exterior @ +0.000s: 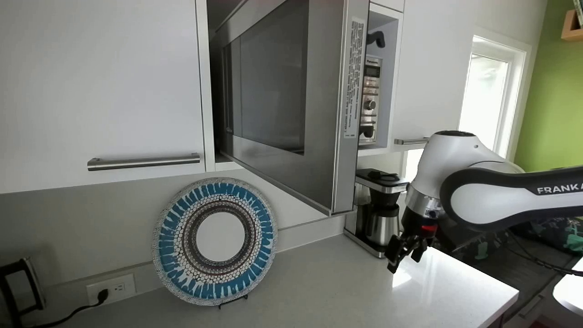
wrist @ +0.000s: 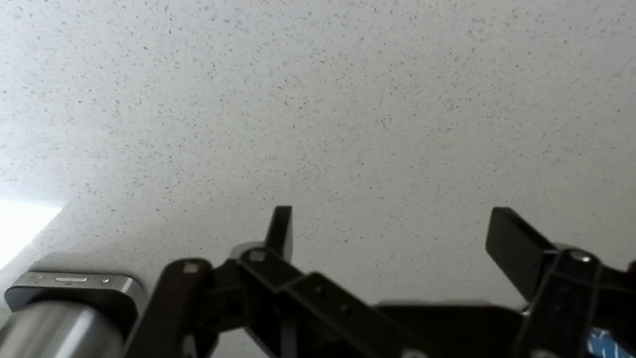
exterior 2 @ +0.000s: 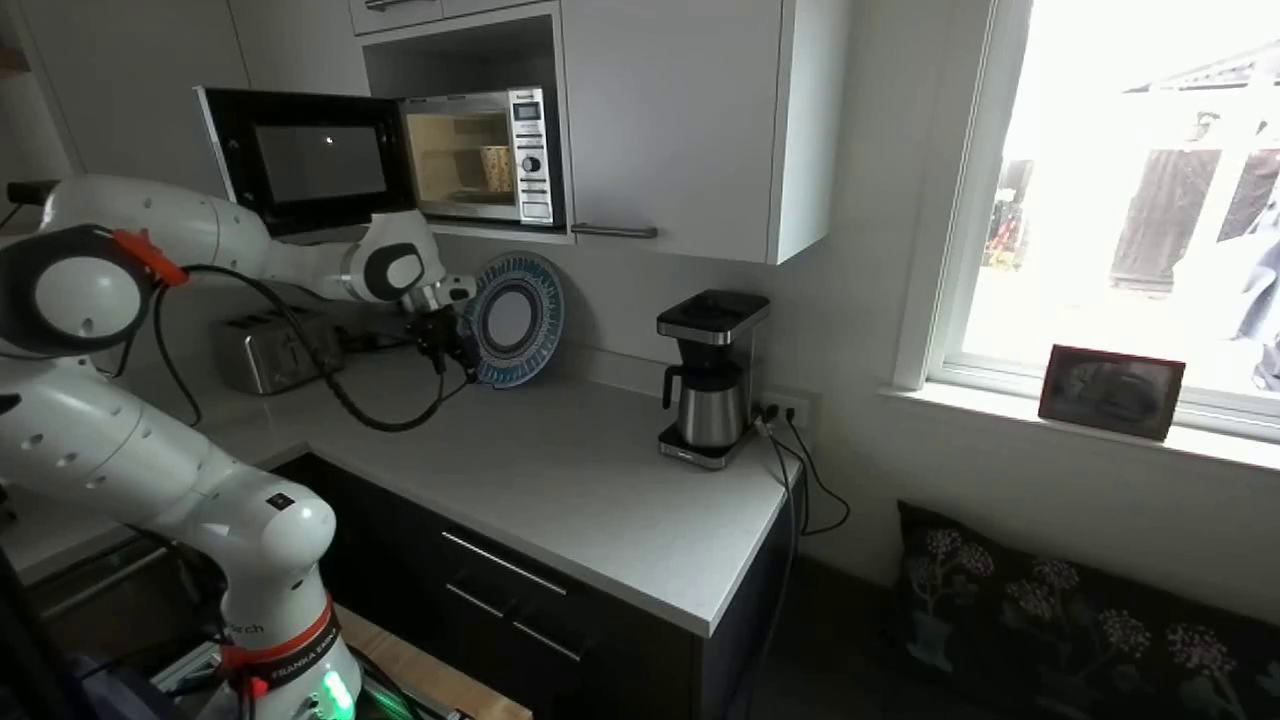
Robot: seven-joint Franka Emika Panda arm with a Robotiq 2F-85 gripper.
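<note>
Jaws hang wide apart above the pale, speckled countertop (wrist: 357,124).

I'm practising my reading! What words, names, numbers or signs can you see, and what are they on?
"FRANKA": on the robot arm, its last letter at the picture's edge.
"FRANKA": on the robot base, the next word blurred.
"...rch": also on the base, its start unreadable.
"Panasonic": at the top of the microwave panel.
Too small or blurred to read: the sticker on the microwave door, the panel's other markings, and the label on the coffee maker's base.
</note>
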